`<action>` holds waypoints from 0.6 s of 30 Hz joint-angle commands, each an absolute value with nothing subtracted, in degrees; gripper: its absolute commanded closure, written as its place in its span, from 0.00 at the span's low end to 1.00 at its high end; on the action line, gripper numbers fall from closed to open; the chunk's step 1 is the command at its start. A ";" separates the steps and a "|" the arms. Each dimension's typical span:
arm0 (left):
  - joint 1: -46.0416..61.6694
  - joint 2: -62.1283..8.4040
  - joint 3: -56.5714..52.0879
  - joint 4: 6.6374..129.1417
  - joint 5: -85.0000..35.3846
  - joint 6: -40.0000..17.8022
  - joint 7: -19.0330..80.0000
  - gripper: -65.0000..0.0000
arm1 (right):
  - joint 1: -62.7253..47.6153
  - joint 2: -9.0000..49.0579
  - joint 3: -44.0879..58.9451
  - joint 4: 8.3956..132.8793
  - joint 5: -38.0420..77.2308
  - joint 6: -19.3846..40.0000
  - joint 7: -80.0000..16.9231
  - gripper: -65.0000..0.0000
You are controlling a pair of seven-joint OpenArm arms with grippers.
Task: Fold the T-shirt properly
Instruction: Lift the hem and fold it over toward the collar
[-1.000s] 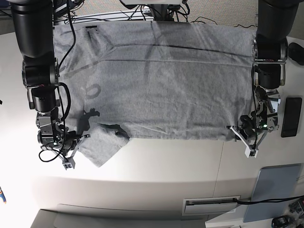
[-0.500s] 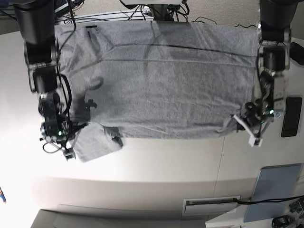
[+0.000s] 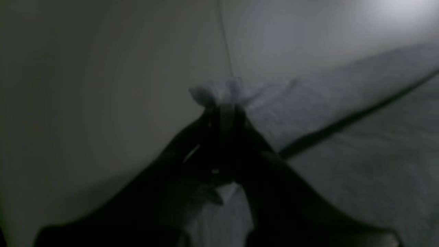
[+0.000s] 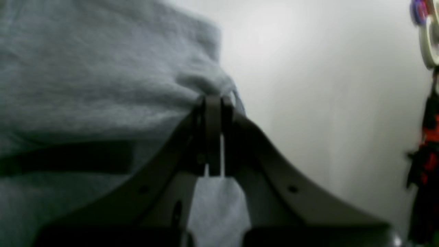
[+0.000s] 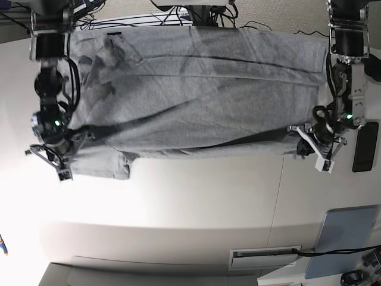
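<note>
A white bench (image 5: 196, 202) glares under strong light at its left side (a seam crosses it), cables (image 5: 196, 12) tangle behind, a grey-blue panel (image 5: 342, 238) lies lower right.

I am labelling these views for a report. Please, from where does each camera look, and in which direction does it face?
Base: high above, facing down on the white table, the T-shirt and both arms.
Left wrist: behind the left gripper, looking along its dark fingers at pinched grey cloth and the table.
Right wrist: behind the right gripper, looking past its fingers at a bunched fold and the table.
Shared: all three show the T-shirt; each wrist's grip also appears in the base view.
</note>
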State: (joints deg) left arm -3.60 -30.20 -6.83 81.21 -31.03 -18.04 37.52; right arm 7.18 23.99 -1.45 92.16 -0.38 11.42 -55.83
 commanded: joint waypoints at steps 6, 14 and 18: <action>2.22 -31.42 -13.74 88.07 -33.36 -19.51 36.71 1.00 | -0.51 27.62 -0.23 101.41 -3.90 9.93 -57.28 1.00; 8.29 -31.44 -19.18 93.17 -33.76 -19.53 37.12 1.00 | -10.41 27.59 2.00 111.57 -8.32 7.79 -58.76 1.00; 10.85 -31.44 -22.17 94.48 -35.35 -19.75 37.69 1.00 | -15.38 27.57 4.14 116.49 -8.64 7.77 -59.55 1.00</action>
State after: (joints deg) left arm 11.31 -30.15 -21.45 93.54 -35.22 -20.03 38.63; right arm -15.73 26.52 3.44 115.55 -7.53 8.54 -59.64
